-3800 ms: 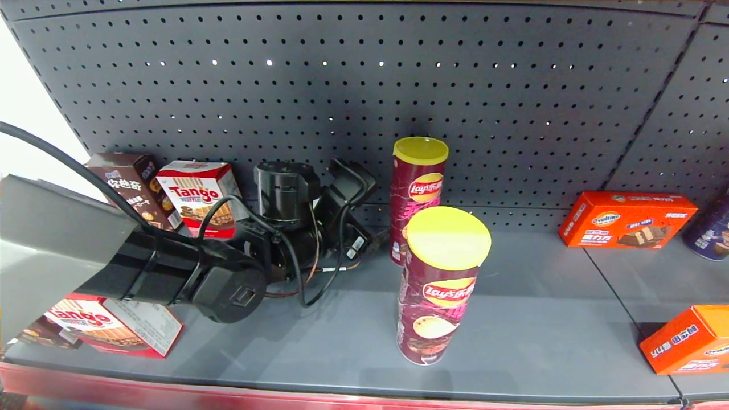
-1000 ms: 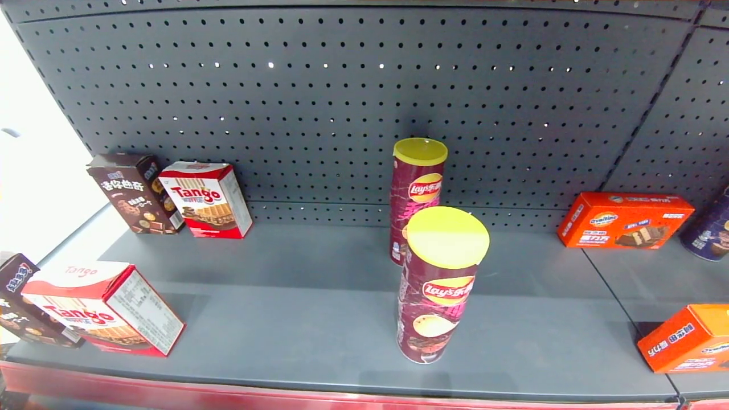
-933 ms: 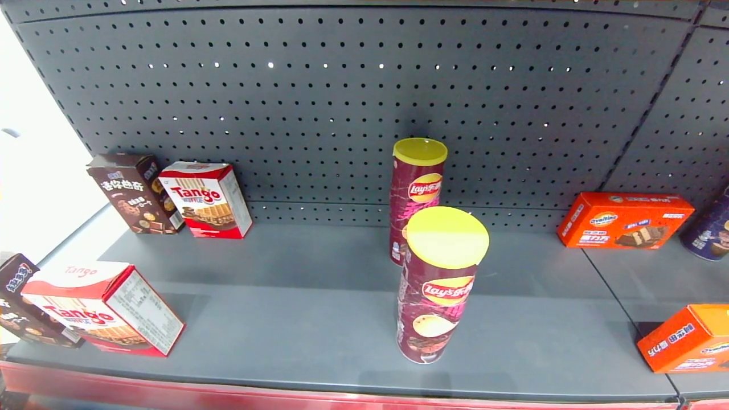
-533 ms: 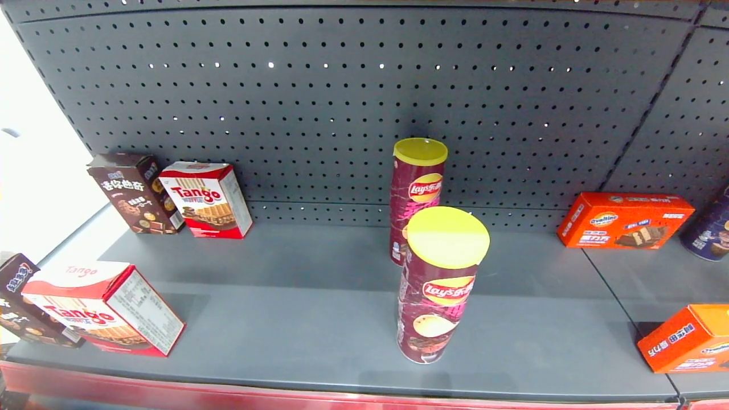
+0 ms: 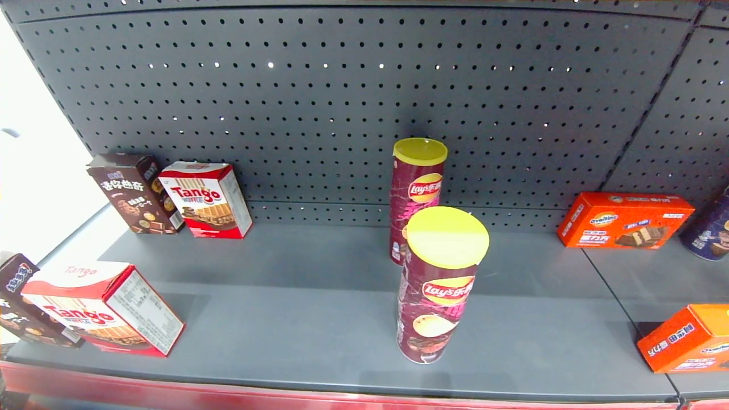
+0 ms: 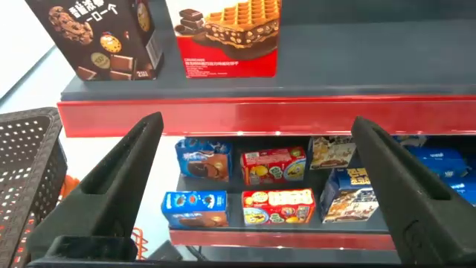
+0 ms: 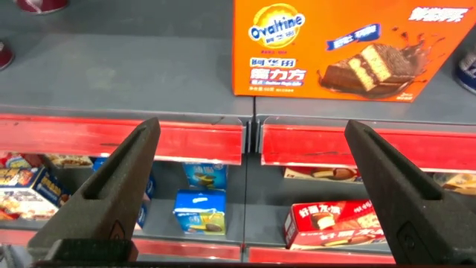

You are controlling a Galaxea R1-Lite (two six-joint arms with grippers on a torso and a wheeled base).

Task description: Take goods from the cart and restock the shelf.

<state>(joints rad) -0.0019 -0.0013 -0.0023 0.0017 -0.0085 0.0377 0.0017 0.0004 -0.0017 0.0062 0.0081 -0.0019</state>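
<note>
My left gripper (image 6: 256, 123) is open and holds nothing. It faces the shelf's red front edge (image 6: 260, 115), level with a dark cookie box (image 6: 100, 37) and a red waffle box (image 6: 230, 37). The black mesh cart (image 6: 30, 171) is beside it. My right gripper (image 7: 253, 125) is also open with nothing in it, in front of an orange cake box (image 7: 335, 45). In the head view the grey shelf (image 5: 319, 319) carries two maroon chip cans, one in front (image 5: 438, 285) and one behind (image 5: 417, 193), both upright.
Waffle boxes (image 5: 205, 199) (image 5: 105, 310) and cookie boxes (image 5: 134, 191) stand at the shelf's left. Orange boxes (image 5: 623, 219) (image 5: 686, 339) and a dark blue can (image 5: 712, 230) are on the right. Lower shelves hold small boxes (image 6: 275, 167) (image 7: 201, 212). Bare shelf lies between the waffle boxes and cans.
The left arm, which lay over the shelf near the back waffle box 3.8 s ago, has left the head view. Nothing has shifted in the last second.
</note>
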